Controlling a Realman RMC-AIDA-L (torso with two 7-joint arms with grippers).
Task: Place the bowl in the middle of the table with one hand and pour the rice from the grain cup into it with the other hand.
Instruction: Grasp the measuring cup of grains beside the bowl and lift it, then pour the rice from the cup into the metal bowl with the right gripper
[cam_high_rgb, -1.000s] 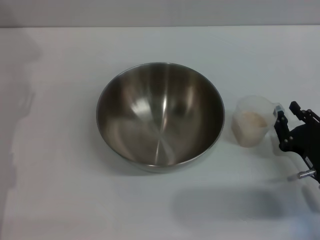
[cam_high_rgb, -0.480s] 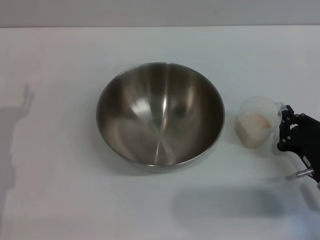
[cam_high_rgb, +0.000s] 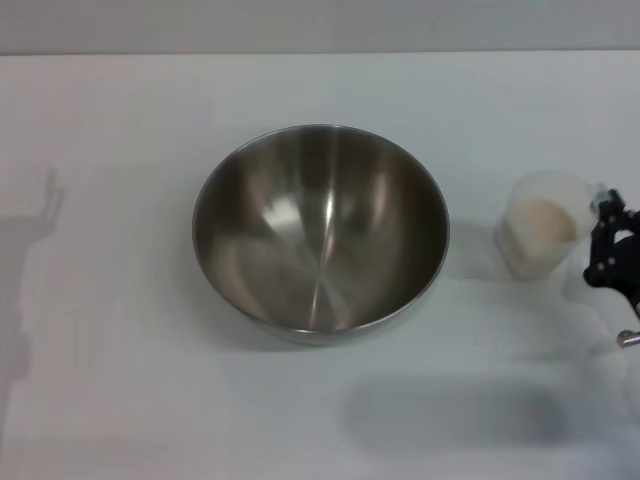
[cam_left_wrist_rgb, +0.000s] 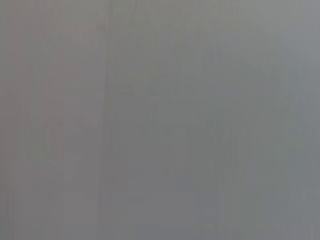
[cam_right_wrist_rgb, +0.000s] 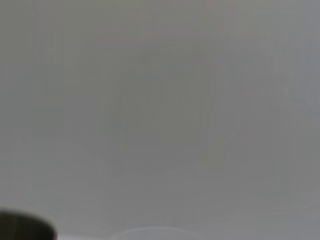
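The steel bowl (cam_high_rgb: 320, 230) stands upright and has nothing in it in the middle of the white table (cam_high_rgb: 130, 400). To its right is the clear grain cup (cam_high_rgb: 543, 238), with a heap of pale rice (cam_high_rgb: 548, 220) inside. My right gripper (cam_high_rgb: 604, 238) is at the right edge of the head view, shut on the cup's handle side. It holds the cup upright, apart from the bowl. The cup looks raised a little, with a faint shadow beside it. My left gripper is out of view; only its arm's shadow falls on the table's left side.
The left wrist view shows only plain grey. The right wrist view shows pale surface with a dark shape (cam_right_wrist_rgb: 25, 229) in one corner that I cannot identify. A broad soft shadow (cam_high_rgb: 450, 410) lies on the table in front of the bowl.
My right gripper closed on the grain cup and has carried it to the right, away from the bowl, apparently lifting it slightly. The bowl has not moved.
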